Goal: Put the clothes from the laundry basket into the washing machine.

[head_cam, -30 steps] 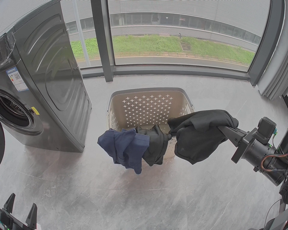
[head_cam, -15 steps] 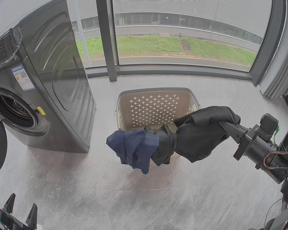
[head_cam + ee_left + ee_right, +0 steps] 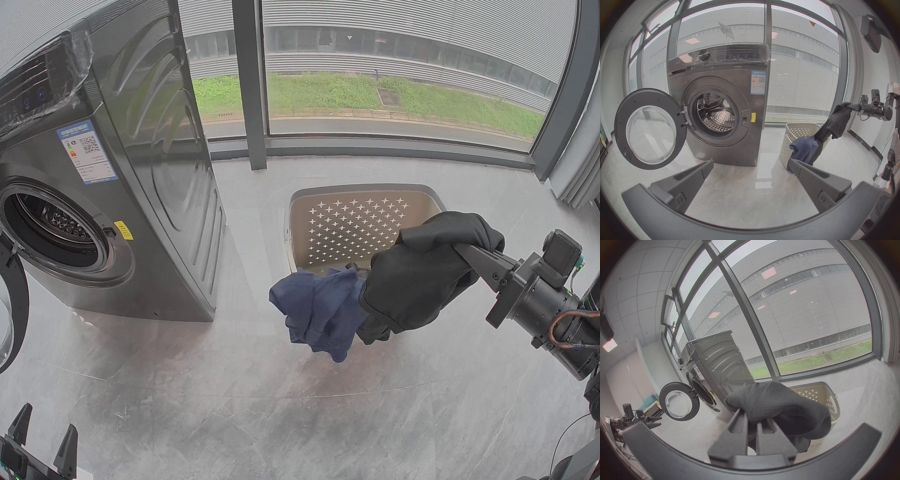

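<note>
My right gripper (image 3: 459,250) is shut on a dark grey garment (image 3: 422,275) draped over its fingers, and a blue garment (image 3: 319,309) hangs over the basket's front rim to the left. The dark garment hangs in the air above the front edge of the beige laundry basket (image 3: 359,219). The grey washing machine (image 3: 112,187) stands at the left with its round door (image 3: 650,128) swung open and the drum (image 3: 715,114) showing. My left gripper (image 3: 40,437) is open, held in the air at the lower left. In the right wrist view the dark garment (image 3: 781,408) covers the shut fingers.
Tall windows (image 3: 400,69) and a dark window post (image 3: 250,81) run along the back. A grey curtain (image 3: 578,169) hangs at the far right. Bare tiled floor (image 3: 250,400) lies between the machine and the basket.
The head view has turned left, so the washing machine's front shows more. The basket and the clothes over its rim are now closer to the right gripper.
</note>
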Available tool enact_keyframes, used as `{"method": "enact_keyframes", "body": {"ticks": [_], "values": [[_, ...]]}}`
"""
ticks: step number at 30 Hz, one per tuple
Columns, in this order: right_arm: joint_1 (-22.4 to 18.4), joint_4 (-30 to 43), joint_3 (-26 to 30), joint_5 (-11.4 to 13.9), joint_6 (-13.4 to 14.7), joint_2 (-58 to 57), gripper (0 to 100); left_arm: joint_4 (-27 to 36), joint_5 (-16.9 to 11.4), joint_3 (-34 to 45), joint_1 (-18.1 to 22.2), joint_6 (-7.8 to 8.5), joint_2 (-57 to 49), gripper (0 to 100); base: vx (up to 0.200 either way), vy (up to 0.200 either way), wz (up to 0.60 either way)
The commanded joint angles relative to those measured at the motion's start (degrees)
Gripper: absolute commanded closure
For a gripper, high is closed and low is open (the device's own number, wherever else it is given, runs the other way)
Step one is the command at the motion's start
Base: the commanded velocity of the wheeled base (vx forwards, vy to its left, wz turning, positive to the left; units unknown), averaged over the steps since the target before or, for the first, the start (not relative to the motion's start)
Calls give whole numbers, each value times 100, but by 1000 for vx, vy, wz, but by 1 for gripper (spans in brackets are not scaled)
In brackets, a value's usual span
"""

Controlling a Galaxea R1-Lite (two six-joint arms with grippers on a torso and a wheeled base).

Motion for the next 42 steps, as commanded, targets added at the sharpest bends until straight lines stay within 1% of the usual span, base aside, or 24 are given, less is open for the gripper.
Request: {"method": "enact_keyframes", "body": {"ticks": [1, 9, 16, 18, 19, 20, 22, 26, 32, 42], "values": [[3, 1, 11, 3, 1, 80, 100, -2, 4, 92, 1, -4, -60, 0, 0, 200, 0], [-14, 1, -7, -33, 1, 106, 100, -2, 4, 92, 1, -4, -60, 0, 0, 200, 0], [-76, 9, 2, -120, 1, 150, 100, -2, 12, 92, 1, -13, -60, 0, 0, 200, 0], [-84, 45, 2, -243, 1, 141, 100, -2, 12, 92, 1, -13, -60, 0, 0, 200, 0], [-84, 80, -7, -419, -16, 132, 100, -2, 12, 92, 1, -13, -60, 0, 0, 200, 0], [-84, 97, 2, -525, -25, 132, 100, -2, 12, 92, 1, -13, -60, 0, 0, 200, 0], [-76, 97, -7, -577, -34, 132, 100, -2, 12, 92, 1, -13, -60, 0, 0, 200, 0], [-76, 97, -7, -577, -34, 124, 100, -2, 12, 92, 1, -13, -60, 0, 0, 200, 0], [-67, 89, -33, -542, -34, 106, 100, -2, 12, 92, 1, -13, -60, 0, 0, 0, 0], [-67, 89, -51, -525, -25, 141, 100, -2, 12, 92, 1, -13, -60, 0, -200, 0, 0]]}}
